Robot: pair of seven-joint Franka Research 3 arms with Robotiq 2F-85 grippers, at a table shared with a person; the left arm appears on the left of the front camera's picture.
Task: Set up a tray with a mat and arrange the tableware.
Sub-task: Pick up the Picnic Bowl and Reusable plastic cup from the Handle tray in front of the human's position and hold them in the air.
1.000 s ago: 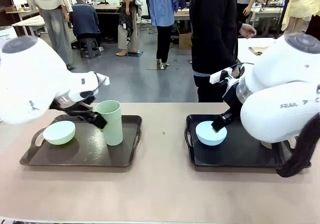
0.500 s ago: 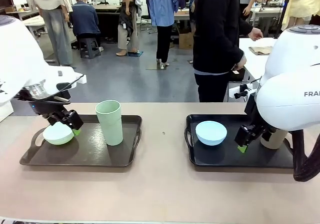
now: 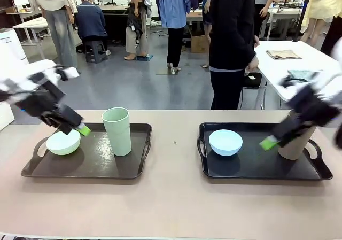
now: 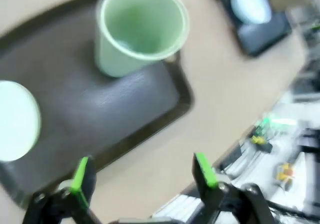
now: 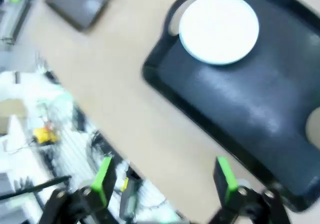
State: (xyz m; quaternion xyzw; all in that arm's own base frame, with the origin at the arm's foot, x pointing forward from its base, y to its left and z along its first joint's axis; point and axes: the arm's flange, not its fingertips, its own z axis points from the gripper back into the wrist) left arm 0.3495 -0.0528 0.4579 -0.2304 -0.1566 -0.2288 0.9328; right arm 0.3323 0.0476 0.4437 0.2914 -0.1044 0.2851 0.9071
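We look across a tan table toward a busy workroom, with a person in black standing at the far side. On the table, the pale green bowl and the pale green cup sit on a dark brown tray. The left gripper hangs well above the bowl's rim on the cup's side, with the upright cup just beyond its tips. It is blurred by motion and does not touch the bowl. In the left wrist view its fingers stand wide apart with nothing between them, the cup ahead of them and the bowl off to one side. The pale blue bowl rests on a black tray, and the brown cup stands upright on that tray too. The right gripper is blurred. It sits between that bowl and cup, in front of the cup and clear of the bowl. In the right wrist view we see its fingers also spread wide and empty, with the blue bowl ahead of them.
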